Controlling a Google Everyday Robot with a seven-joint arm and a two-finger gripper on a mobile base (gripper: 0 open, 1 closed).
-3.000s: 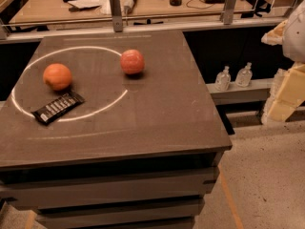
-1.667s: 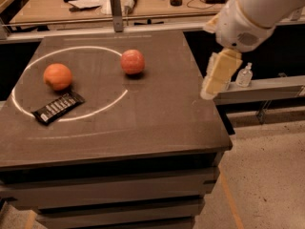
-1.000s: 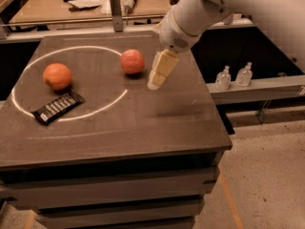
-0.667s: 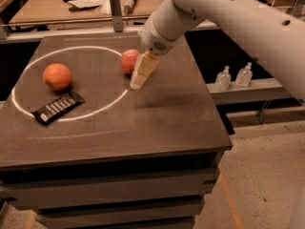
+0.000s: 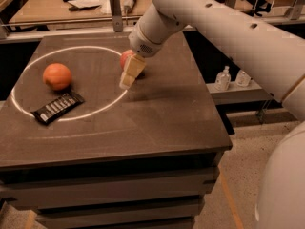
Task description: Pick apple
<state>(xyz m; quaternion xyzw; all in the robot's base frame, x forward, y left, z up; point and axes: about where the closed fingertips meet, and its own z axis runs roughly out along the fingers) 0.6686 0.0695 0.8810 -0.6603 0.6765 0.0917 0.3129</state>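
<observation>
The apple [image 5: 125, 58], reddish-pink and round, sits on the dark table [image 5: 157, 113] at the right edge of a white painted circle; most of it is hidden behind my gripper. My gripper [image 5: 127, 77], with cream-coloured fingers, hangs from the white arm that reaches in from the right and is right in front of the apple, just above the table.
An orange, lumpier fruit [image 5: 57, 76] lies at the left inside the circle. A black snack bar [image 5: 58, 107] lies in front of it. A cluttered workbench [image 5: 71, 4] stands behind the table. Two small bottles [image 5: 231, 78] stand on a lower shelf at right.
My arm swung in from the far right across the table to the left, and the gripper dropped down in front of the apple. The apple, orange fruit and snack bar have not moved.
</observation>
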